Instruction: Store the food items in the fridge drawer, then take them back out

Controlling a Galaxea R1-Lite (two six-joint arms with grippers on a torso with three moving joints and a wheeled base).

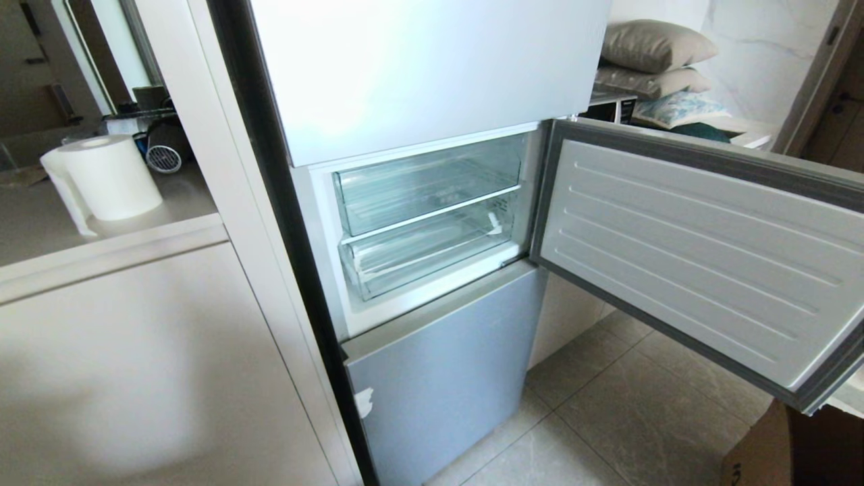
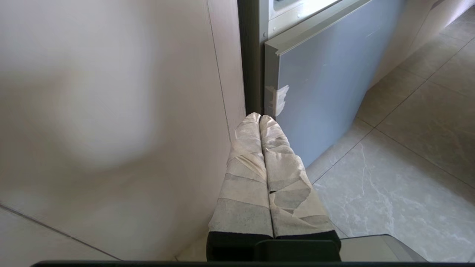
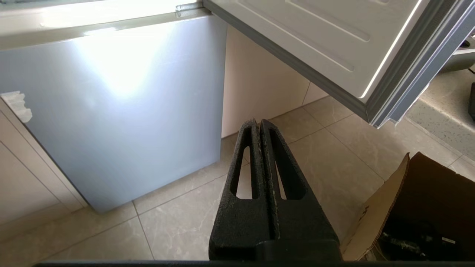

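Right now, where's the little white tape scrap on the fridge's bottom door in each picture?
Head view: tape scrap on the bottom door's left edge, low in the picture.
Left wrist view: same scrap just beyond the shut left gripper.
Right wrist view: scrap at the far left edge; right gripper shut.
Shared landmark: the bottom door itself.

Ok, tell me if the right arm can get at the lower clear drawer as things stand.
Probably yes. The fridge door is swung wide open, so nothing blocks the lower drawer. But the right gripper hangs low, shut and empty, in front of the bottom panel, so the arm must rise first.
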